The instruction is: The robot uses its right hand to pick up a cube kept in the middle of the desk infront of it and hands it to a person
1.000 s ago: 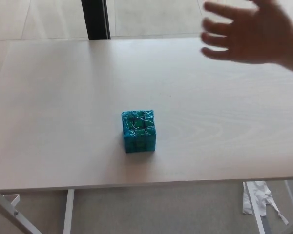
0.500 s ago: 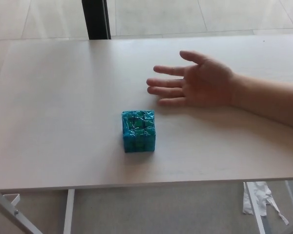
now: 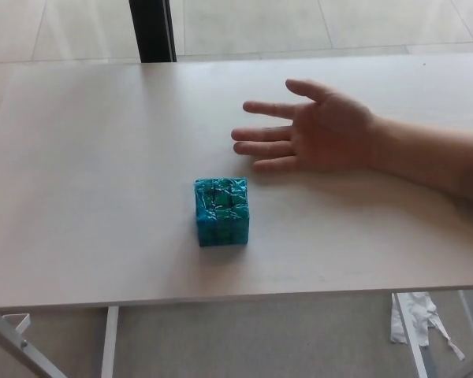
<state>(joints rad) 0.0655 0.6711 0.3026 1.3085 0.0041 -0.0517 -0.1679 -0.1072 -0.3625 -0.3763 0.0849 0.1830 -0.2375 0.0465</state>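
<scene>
- Against half a second ago the person's hand (image 3: 319, 130) has hardly moved: it lies palm up on the tabletop (image 3: 87, 157), forearm entering from picture right.
- The teal cube (image 3: 221, 211) sits where it sat, mid-tabletop, nearer the front edge, apart from the person's fingertips, which lie beyond it.
- Neither robot hand shows, so the state of their fingers cannot be told.
- Wide bare tabletop lies left of the cube; a bare strip separates it from the front edge.
- A dark post (image 3: 151, 30) stands behind the far edge.
</scene>
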